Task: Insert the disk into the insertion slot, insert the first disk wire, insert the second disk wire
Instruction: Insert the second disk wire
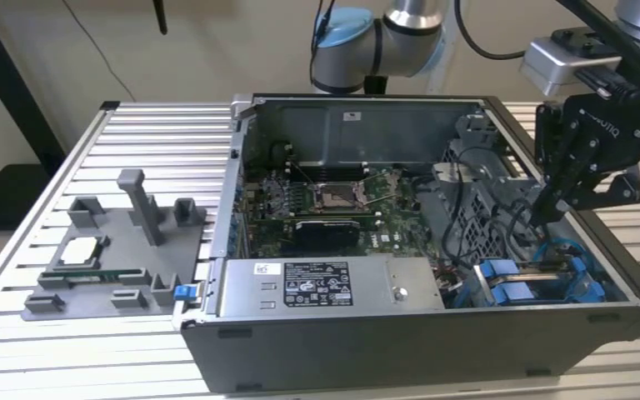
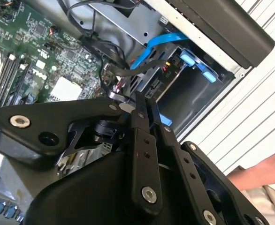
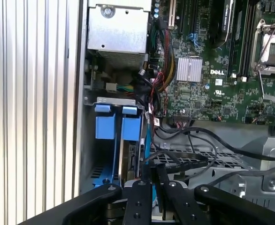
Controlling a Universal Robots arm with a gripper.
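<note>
In the exterior view my gripper (image 1: 545, 215) reaches down into the open computer case (image 1: 332, 333), just above the insertion slot (image 1: 587, 279) at the view's right. Two blue carrier fronts sit side by side in the slot (image 3: 110, 100). The disk (image 3: 131, 129) is the one with a drive body behind it. A blue wire (image 2: 161, 44) runs to the disk's back end (image 2: 163, 77). My gripper (image 2: 141, 98) has its fingers pressed close together, and a black wire (image 3: 179, 161) leads into the tips of the gripper (image 3: 152, 169).
The motherboard (image 1: 332, 200) and the grey power-supply box (image 1: 320, 287) fill the case beside the cage. Loose black cables (image 1: 465, 217) cross between them. A grey fixture with parts (image 1: 120, 250) stands on the slatted table at the exterior view's left. A hand (image 2: 264, 171) rests outside the case.
</note>
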